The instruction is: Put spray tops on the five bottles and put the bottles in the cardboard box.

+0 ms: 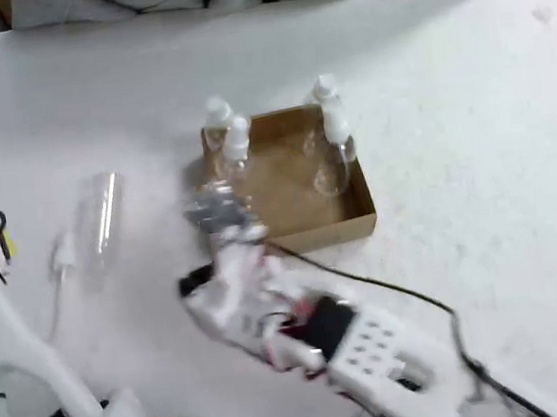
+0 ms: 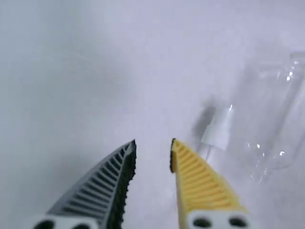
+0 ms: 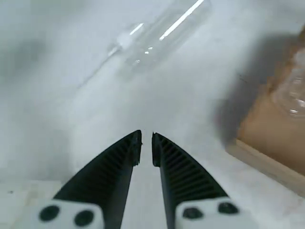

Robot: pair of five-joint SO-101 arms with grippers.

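Black ribbed fingers of the right gripper stand almost together. Only a thin slit shows between the tips, and nothing is in it. The gripper hangs low over the white table, just off the corner of the cardboard box that faces the arms and the loose bottle.

The left gripper has one grey finger and one yellow. They are plainly apart with nothing between them, over bare table. Just past the yellow finger lies the spray top, and the loose bottle lies close beside it.

Seen from above, that clear bottle lies on its side with no top on, well apart from the box. The spray top is just beside its nearer end, a thin tube trailing from it towards the left arm. Whether top and bottle touch, I cannot tell.

Inside the box four bottles stand upright, each with a white top on. Two are by the wall nearest the loose bottle and two by the opposite wall. The box floor between the pairs is bare.
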